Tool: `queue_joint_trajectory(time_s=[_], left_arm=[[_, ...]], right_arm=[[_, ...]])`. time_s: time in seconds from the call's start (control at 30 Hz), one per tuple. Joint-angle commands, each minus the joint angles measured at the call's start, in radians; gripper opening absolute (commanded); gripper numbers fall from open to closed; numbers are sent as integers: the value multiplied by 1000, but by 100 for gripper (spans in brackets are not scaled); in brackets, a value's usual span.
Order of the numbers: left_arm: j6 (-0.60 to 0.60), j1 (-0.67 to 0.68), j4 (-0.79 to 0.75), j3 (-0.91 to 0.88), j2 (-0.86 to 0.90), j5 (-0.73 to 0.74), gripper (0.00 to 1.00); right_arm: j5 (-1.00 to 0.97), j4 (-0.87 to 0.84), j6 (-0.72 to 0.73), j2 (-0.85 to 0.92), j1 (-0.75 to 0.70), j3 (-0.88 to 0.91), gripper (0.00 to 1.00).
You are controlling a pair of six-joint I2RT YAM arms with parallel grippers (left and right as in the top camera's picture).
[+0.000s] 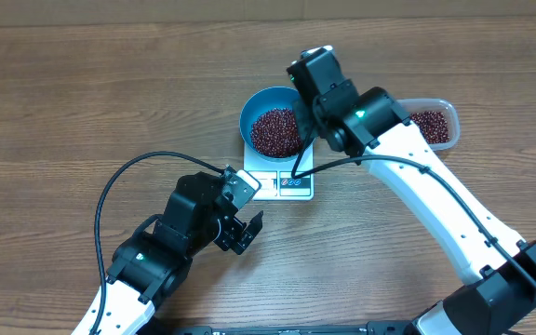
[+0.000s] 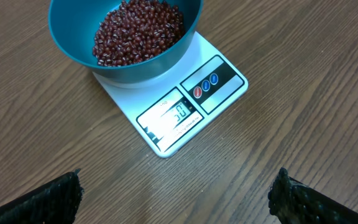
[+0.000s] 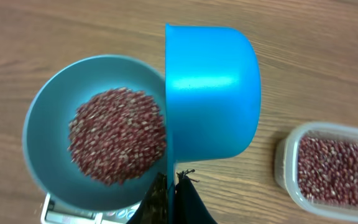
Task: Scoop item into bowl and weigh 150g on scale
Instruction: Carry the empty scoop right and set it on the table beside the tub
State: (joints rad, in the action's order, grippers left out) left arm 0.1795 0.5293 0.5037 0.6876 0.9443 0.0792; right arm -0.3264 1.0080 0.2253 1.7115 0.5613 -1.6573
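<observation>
Currently, in the overhead view, the bowl [image 1: 270, 96] stands on the scale [image 1: 282, 184], covering its far portion, with the beans [image 1: 275, 132] heaped inside. A clear tub [image 1: 433, 126] holding more beans lies on the worktop [image 1: 82, 93] just right of the bowl. My left tool [image 1: 247, 233] is positioned near the scale's front left corner, apart from it. From the left wrist, my left tool is released and grasps nothing. Its two fingertips frame the lower corners, and the scale's display faces me, its digits partly lost to glare. From the right wrist, my right tool [image 3: 173, 199] is clenched on the scoop [image 3: 213, 93], which is tipped on its side over the bowl's right rim, outer shell toward the camera. The tub sits at lower right, apart from the bowl.
</observation>
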Motion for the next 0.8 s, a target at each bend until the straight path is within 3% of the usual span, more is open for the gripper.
queue_joint_trajectory(time_s=[0.0, 0.33, 0.77], left_arm=[[0, -5, -3, 0, -2, 18, 99], [0, -5, -3, 0, -2, 18, 100], [0, -5, -3, 0, -2, 18, 100]], right_arm=[[-40, -8, 108, -17, -40, -27, 4], [4, 72, 463, -55, -227, -27, 4], [123, 193, 460, -55, -402, -27, 4]])
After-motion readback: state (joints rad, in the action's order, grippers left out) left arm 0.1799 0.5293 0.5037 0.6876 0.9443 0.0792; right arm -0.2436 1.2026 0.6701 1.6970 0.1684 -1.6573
